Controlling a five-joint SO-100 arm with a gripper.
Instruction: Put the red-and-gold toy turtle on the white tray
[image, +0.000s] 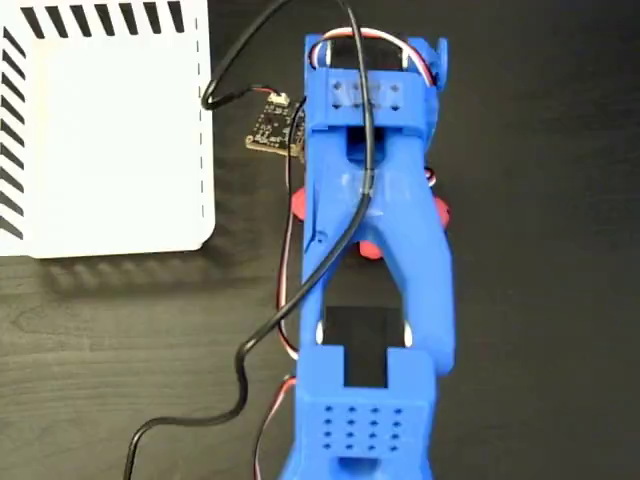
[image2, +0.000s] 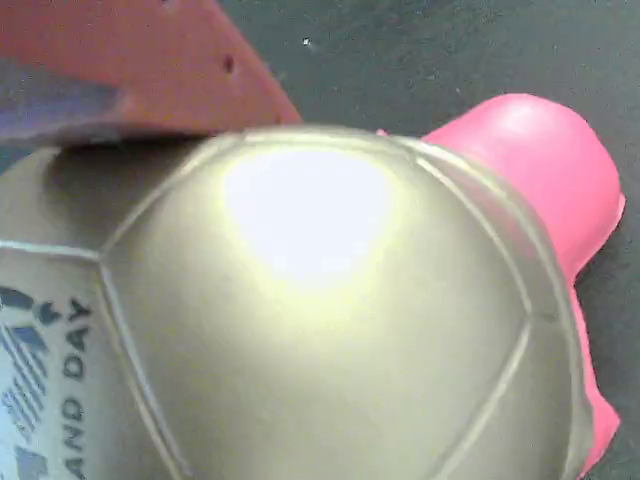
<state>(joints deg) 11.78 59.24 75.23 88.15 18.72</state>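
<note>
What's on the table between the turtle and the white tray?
In the fixed view, nothing lies on the table between the turtle and the white tray.

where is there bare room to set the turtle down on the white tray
The large flat white tray with black striped edges is bare all over in the fixed view, from its striped rim to its rounded corner. The dark wooden table is open right of the blue arm. It is crowded under the arm, around the red-and-gold toy turtle.
</note>
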